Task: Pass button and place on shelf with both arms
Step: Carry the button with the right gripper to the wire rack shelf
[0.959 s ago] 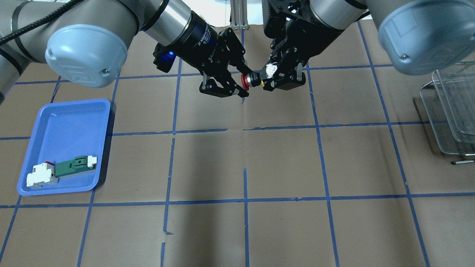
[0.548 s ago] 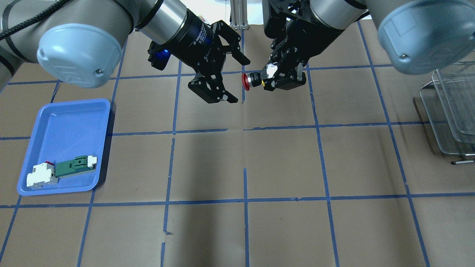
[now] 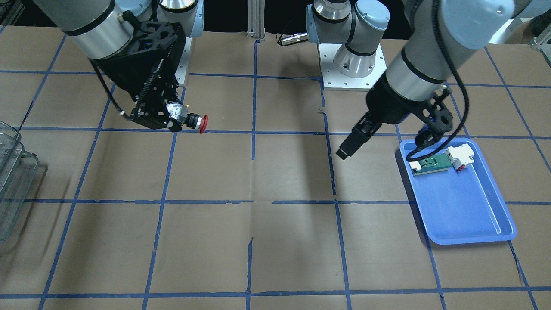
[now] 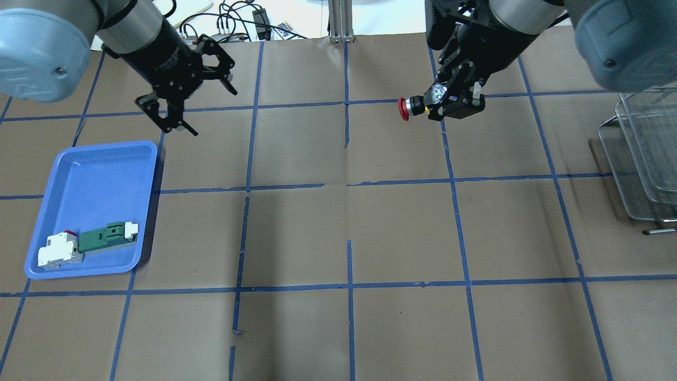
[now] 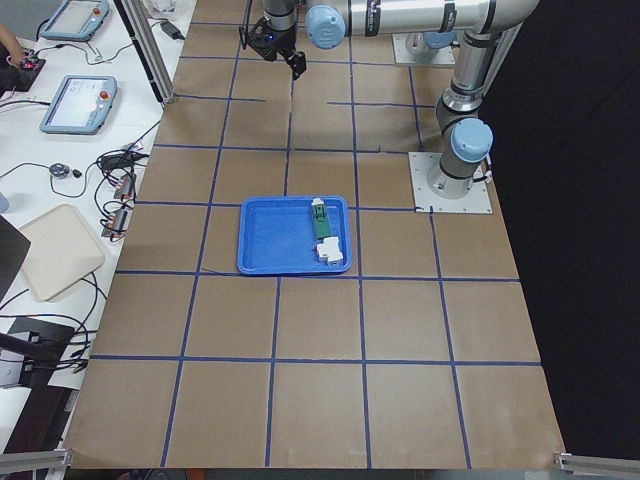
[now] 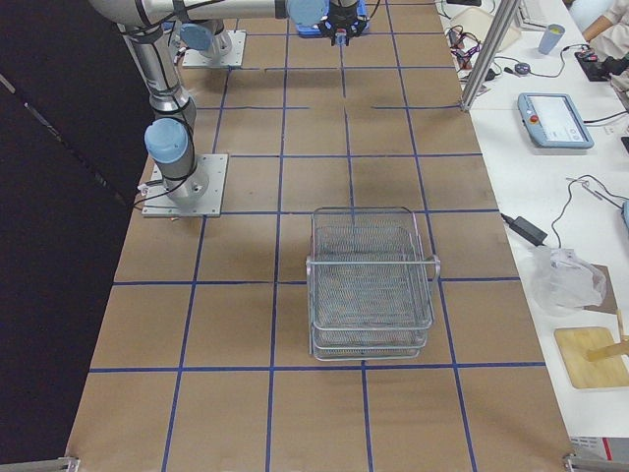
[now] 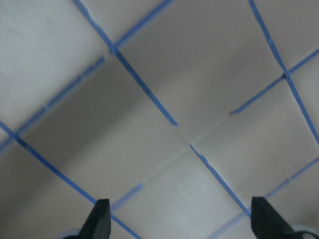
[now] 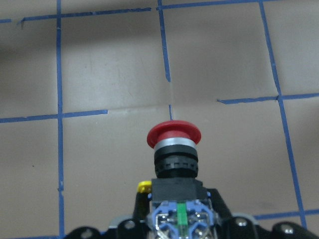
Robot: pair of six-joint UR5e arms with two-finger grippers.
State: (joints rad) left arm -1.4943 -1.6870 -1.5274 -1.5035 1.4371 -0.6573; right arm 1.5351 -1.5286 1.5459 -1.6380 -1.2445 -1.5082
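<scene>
The button (image 4: 418, 107), with a red cap, a black collar and a blue-grey block, is held level above the table in my right gripper (image 4: 449, 103), which is shut on its block end. The red cap points toward the table's middle. It also shows in the front view (image 3: 194, 121) and in the right wrist view (image 8: 174, 149). My left gripper (image 4: 215, 112) is open and empty, far off to the left, near the blue tray's far corner. The shelf (image 4: 645, 153), a see-through wire-mesh tiered rack, stands at the table's right edge and shows whole in the right side view (image 6: 371, 285).
A blue tray (image 4: 95, 174) lies at the left, holding a green-and-white module (image 4: 106, 237) and a white module (image 4: 59, 251) at its near end. Brown paper with blue tape lines covers the table between the arms.
My left gripper has drawn back from the button's red cap, open, and swung far left. My right gripper has carried the button to the right.
</scene>
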